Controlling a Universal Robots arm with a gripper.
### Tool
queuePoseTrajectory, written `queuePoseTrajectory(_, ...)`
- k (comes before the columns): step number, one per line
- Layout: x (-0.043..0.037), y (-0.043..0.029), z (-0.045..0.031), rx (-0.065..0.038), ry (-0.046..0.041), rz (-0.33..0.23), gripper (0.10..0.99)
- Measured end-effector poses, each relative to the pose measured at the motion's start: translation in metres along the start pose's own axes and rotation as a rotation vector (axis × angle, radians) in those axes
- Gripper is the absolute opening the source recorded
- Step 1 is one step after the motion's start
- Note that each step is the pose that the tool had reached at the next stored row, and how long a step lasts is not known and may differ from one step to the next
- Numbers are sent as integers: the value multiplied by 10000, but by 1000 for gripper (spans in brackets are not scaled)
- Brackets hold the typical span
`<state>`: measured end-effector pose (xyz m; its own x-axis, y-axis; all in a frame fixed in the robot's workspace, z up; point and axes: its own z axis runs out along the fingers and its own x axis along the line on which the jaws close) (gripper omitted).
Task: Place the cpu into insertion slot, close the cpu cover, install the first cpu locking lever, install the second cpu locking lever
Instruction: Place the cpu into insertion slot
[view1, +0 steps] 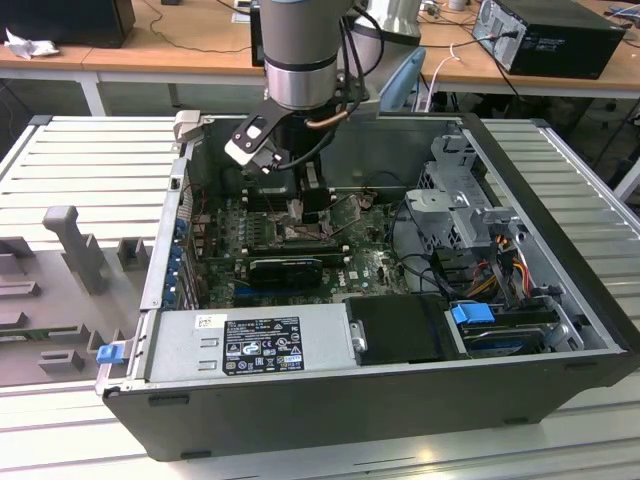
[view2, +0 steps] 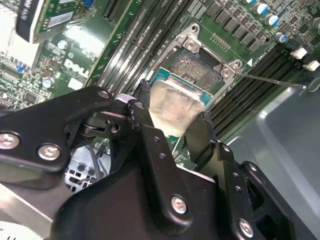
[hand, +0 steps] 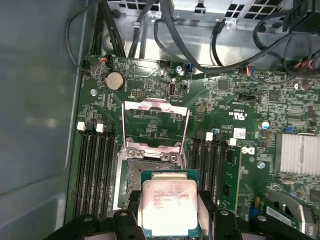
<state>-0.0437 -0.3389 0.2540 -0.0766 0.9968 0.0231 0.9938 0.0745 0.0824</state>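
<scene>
The arm's fingers (view2: 150, 140) clamp the cpu (hand: 169, 205) by opposite edges over the open insertion slot (hand: 131, 175), apparently unseated, with the cpu cover (hand: 155, 103) raised and the locking levers (view2: 265, 79) unfastened.

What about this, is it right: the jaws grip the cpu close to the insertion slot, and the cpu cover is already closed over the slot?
Not quite. The cpu cover is open, not closed: the first wrist view shows it folded back from the insertion slot. The jaws do grip the cpu close to the slot.
</scene>
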Motion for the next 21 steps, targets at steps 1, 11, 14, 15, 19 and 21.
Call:
queuePoseTrajectory(1, 5, -4, 22, -3, -6, 87, 529)
queuePoseTrajectory(11, 105, -41, 194, -6, -17, 249, 529)
queuePoseTrajectory(14, 113, -54, 240, -13, -42, 552, 529)
queuePoseTrajectory(15, 115, -58, 256, -16, -53, 684, 529)
queuePoseTrajectory(19, 121, -67, 311, -18, -63, 801, 529)
queuePoseTrajectory(21, 124, -70, 349, -20, -63, 809, 529)
